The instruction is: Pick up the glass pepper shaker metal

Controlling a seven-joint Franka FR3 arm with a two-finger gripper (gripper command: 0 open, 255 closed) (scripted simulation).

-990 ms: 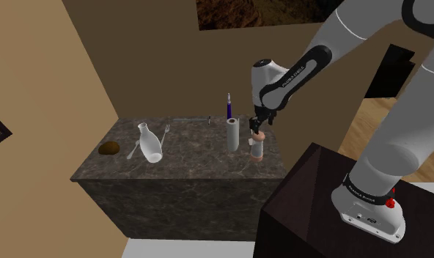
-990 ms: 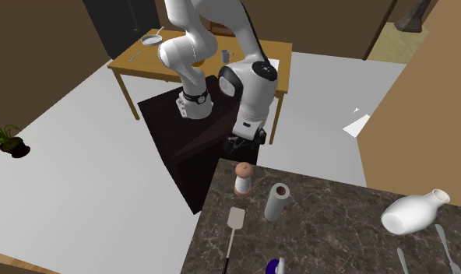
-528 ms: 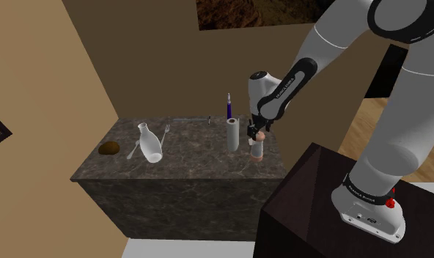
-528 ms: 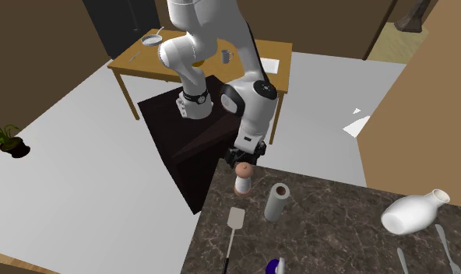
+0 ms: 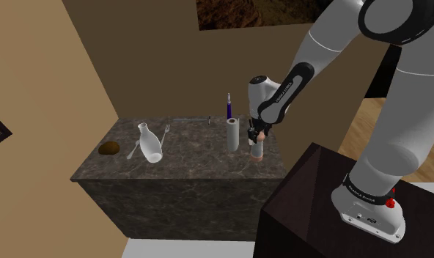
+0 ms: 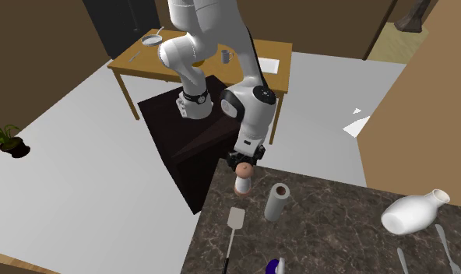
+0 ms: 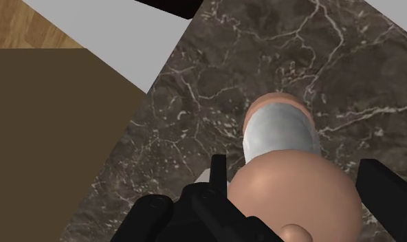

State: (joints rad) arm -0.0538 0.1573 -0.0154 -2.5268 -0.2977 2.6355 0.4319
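Right now I have the gripper spread open astride the cap of the pepper shaker, which stands upright on the marble counter directly beneath it, long axis along my approach.

Shoulder view dim and warm: the top of the counter reads lighter than its front face, so light falls from above; the white arm grades softly from pale upper surfaces to grey undersides; the wall is light tan at the left, dark brown behind the counter. Second exterior view brighter: the grey floor is flatly lit, with one small bright white patch toward that view's right; the stand reads nearly black. Wrist view evenly lit: the shaker shows a smooth gradient — pale grey body, rosy cap darkening toward its rim; the marble's veins show as thin white lines; straight edges run straight to the frame borders.
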